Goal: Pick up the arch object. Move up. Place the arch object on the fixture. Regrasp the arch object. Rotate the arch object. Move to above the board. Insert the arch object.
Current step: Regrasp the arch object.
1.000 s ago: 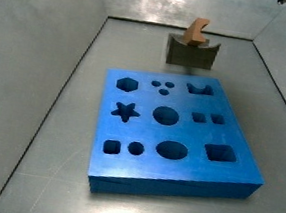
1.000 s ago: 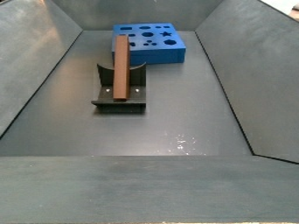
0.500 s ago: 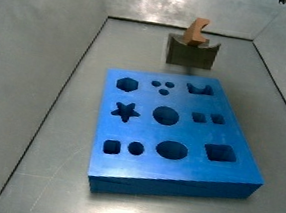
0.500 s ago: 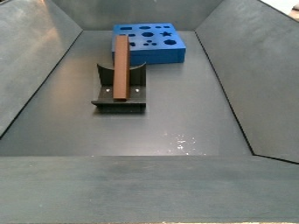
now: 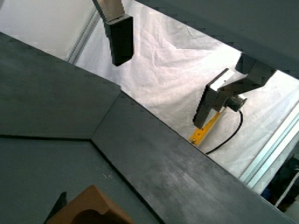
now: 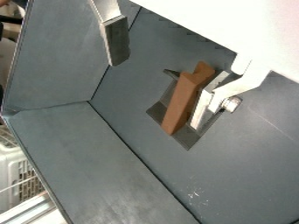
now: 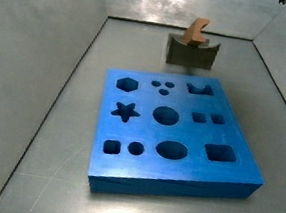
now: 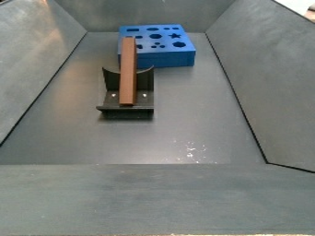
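The arch object is an orange-brown bar lying across the notch of the dark fixture, free of any grip. In a side view the arch object runs lengthwise over the fixture, just in front of the blue board. The gripper hangs high above with its fingers wide apart and nothing between them. The arch object shows far below it, close to one finger. The gripper is open, and one end of the arch object shows at the picture's edge.
The board with its many shaped cutouts fills the middle of the grey bin floor. Sloped grey walls close in the work area on all sides. White sheeting and a cable lie beyond the bin.
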